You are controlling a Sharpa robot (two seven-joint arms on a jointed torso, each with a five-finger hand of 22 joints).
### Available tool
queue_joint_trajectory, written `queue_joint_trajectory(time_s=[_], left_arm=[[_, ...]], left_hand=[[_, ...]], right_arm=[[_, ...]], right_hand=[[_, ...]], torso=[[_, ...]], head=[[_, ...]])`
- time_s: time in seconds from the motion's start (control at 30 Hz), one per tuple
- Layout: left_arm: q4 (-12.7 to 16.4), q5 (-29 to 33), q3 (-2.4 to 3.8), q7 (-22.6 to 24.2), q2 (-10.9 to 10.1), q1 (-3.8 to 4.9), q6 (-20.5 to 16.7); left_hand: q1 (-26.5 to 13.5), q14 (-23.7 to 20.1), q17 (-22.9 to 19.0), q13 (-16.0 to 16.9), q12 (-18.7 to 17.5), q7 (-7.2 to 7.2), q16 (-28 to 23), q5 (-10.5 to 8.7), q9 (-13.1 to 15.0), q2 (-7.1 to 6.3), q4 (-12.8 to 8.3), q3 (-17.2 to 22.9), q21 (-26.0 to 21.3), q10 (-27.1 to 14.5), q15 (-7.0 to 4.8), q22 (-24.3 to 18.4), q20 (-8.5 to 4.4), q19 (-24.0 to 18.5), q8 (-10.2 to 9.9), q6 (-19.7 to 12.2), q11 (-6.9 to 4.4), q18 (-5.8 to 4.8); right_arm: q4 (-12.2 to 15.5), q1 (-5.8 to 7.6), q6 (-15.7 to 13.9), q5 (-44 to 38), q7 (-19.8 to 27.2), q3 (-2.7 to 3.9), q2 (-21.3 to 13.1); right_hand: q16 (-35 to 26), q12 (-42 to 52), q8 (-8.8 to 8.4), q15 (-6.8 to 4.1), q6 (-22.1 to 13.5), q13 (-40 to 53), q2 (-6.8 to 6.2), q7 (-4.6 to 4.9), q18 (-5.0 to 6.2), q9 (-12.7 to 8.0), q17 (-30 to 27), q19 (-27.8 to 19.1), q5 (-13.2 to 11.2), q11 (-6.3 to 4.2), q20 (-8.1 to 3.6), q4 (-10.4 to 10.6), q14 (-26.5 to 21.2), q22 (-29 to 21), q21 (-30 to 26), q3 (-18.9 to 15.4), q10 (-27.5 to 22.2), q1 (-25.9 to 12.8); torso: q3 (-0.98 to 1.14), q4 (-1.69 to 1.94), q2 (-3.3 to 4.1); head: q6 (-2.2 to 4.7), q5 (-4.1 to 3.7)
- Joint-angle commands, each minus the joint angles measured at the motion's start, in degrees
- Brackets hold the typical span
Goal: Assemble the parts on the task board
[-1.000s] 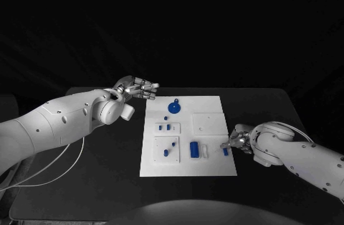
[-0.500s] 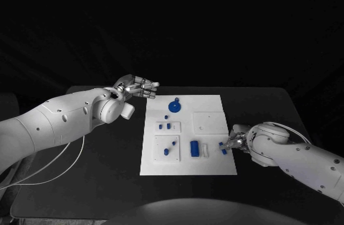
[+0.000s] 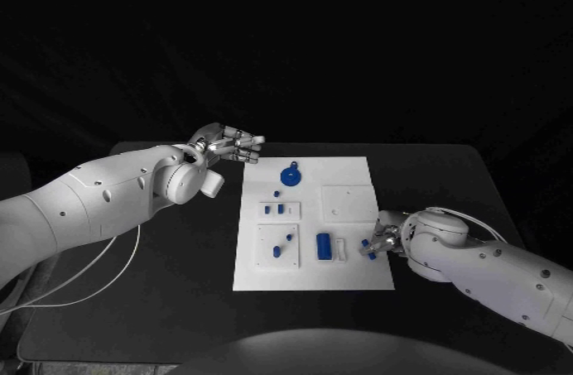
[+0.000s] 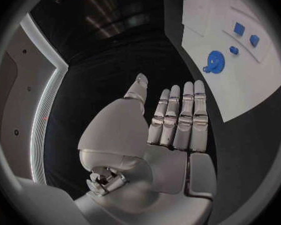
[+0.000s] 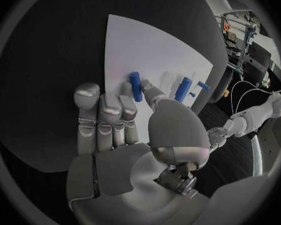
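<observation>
your right robot hand [image 3: 384, 241] sits at the 3 o'clock edge of the task board [image 3: 353, 276], pinching a small blue peg [image 5: 135, 86] between thumb and a fingertip, its other fingers curled alongside. your left robot hand [image 3: 230, 147] hovers off the board's 11 o'clock corner above the black surface [image 3: 179, 284], fingers straight and together, holding nothing. a blue gear [image 3: 291, 176] lies at the board's 12 o'clock end, a blue cylinder [image 3: 324, 246] toward 6 o'clock.
</observation>
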Motion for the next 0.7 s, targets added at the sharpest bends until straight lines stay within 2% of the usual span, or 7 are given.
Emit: queue_joint_trajectory(time_s=[0.03, 0.23, 0.37, 0.4, 0.53, 0.6, 0.7], left_arm=[[0.09, -0.08, 0.03, 0.03, 0.13, 0.0, 0.99], [0.07, -0.08, 0.03, -0.11, 0.19, 0.0, 1.17], [0.06, -0.08, 0.03, -0.2, 0.18, 0.0, 1.26], [0.05, -0.08, 0.03, -0.21, 0.18, 0.0, 1.26], [0.05, -0.08, 0.03, -0.24, 0.18, 0.0, 1.3], [0.06, -0.08, 0.03, -0.26, 0.16, 0.0, 1.28], [0.05, -0.08, 0.02, -0.28, 0.13, 0.0, 1.26]], left_hand=[[-0.05, -0.18, -0.03, -0.03, -0.29, 0.17, -0.16, -0.16, 0.0, 0.23, 0.06, 0.07, -0.08, -0.28, 0.03, 0.04, 0.07, -0.52, -0.15, -0.13, -0.06, -0.21], [0.0, -0.16, -0.02, -0.03, -0.29, 0.26, -0.16, -0.16, 0.0, 0.36, 0.0, -0.1, -0.08, -0.34, 0.03, 0.04, 0.08, -0.5, -0.16, -0.21, -0.01, -0.19], [0.0, -0.16, -0.02, -0.03, -0.29, 0.26, -0.16, -0.16, 0.0, 0.36, 0.0, -0.1, -0.08, -0.34, 0.03, 0.04, 0.08, -0.5, -0.16, -0.21, -0.01, -0.19], [0.0, -0.16, -0.02, -0.03, -0.29, 0.26, -0.16, -0.16, 0.0, 0.36, 0.0, -0.1, -0.08, -0.34, 0.03, 0.04, 0.08, -0.5, -0.16, -0.21, -0.01, -0.19], [0.01, -0.12, -0.02, -0.03, -0.29, 0.32, -0.16, -0.16, 0.0, 0.6, -0.04, -0.19, -0.07, -0.35, 0.05, 0.05, 0.08, -0.47, -0.16, -0.24, 0.02, -0.15], [0.01, -0.12, -0.02, -0.03, -0.29, 0.32, -0.16, -0.16, 0.0, 0.6, -0.04, -0.19, -0.07, -0.35, 0.05, 0.05, 0.08, -0.47, -0.16, -0.24, 0.02, -0.15], [0.01, -0.12, -0.02, -0.03, -0.29, 0.32, -0.16, -0.16, 0.0, 0.6, -0.04, -0.19, -0.07, -0.35, 0.05, 0.05, 0.08, -0.47, -0.16, -0.24, 0.02, -0.15]], right_arm=[[-0.51, -0.96, 4.0, -0.87, -1.07, -1.16, 0.17], [-0.72, -0.96, 4.05, -0.93, -1.11, -1.93, 0.5], [-0.87, -0.96, 3.23, 0.16, -1.13, -2.17, 0.6], [-0.85, -0.96, 2.92, 0.45, -1.14, -2.2, 0.59], [-0.6, -0.96, 1.64, 1.64, -0.84, -2.26, 0.5], [-0.37, -0.96, 0.65, 3.31, -0.55, -2.27, 0.4], [0.0, -0.96, -1.07, 5.91, -0.08, -2.27, 0.21]], right_hand=[[-0.3, -0.39, -0.5, 0.38, -0.9, 2.15, 0.7, 0.31, -0.2, -19.15, 0.01, 3.19, 0.79, 0.15, 0.38, -1.36, -0.11, 2.84, -0.35, 0.47, -0.3, 0.66], [-0.36, -0.38, -0.52, 0.51, -1.23, 2.01, 2.09, 0.65, -0.03, -22.34, -0.1, 3.18, 6.18, 0.3, 0.56, -5.41, -0.15, 2.95, -0.49, 1.32, -0.59, 0.67], [-0.42, -0.51, -0.46, 0.5, -0.96, 1.94, 3.98, 1.13, 0.01, -23.99, -0.15, 3.19, 15.93, 0.35, 0.54, -9.0, -0.2, 3.07, -0.5, 3.21, -0.98, 1.99], [-0.43, -0.52, -0.47, 0.52, -0.89, 1.9, 4.38, 1.27, 0.05, -24.23, -0.16, 3.18, 16.75, 0.36, 0.57, -10.12, -0.22, 3.12, -0.52, 3.9, -1.03, 1.53], [-0.4, -0.64, -0.44, 0.51, -1.05, 1.68, 5.19, 1.91, 0.2, -24.53, -0.13, 3.15, 24.71, 0.43, 0.51, -13.01, -0.39, 3.53, -0.2, 11.14, -1.17, -0.37], [-0.35, -0.47, -0.42, 0.42, -0.68, 1.64, 4.2, 1.84, 0.27, -24.51, -0.13, 3.14, 25.59, 0.34, 0.5, -12.93, -0.39, 3.85, 0.01, 15.31, -0.88, -2.06], [-0.32, -0.5, -0.39, 0.37, -0.29, 1.46, 3.92, 1.66, 0.25, -23.33, -0.21, 3.13, 26.26, 0.16, 0.42, -12.86, -0.36, 4.3, 0.05, 16.87, -0.68, -2.8]], torso=[[-0.01, -0.04, -0.01], [0.04, -0.02, 0.01], [0.04, -0.04, -0.01], [0.03, -0.08, -0.01], [0.03, -0.07, 0.0], [0.06, -0.05, 0.01], [0.08, -0.06, 0.01]], head=[[-0.03, -0.01], [-0.02, 0.02], [-0.06, -0.04], [-0.1, 0.01], [-0.15, 0.02], [-0.15, 0.05], [-0.18, 0.11]])
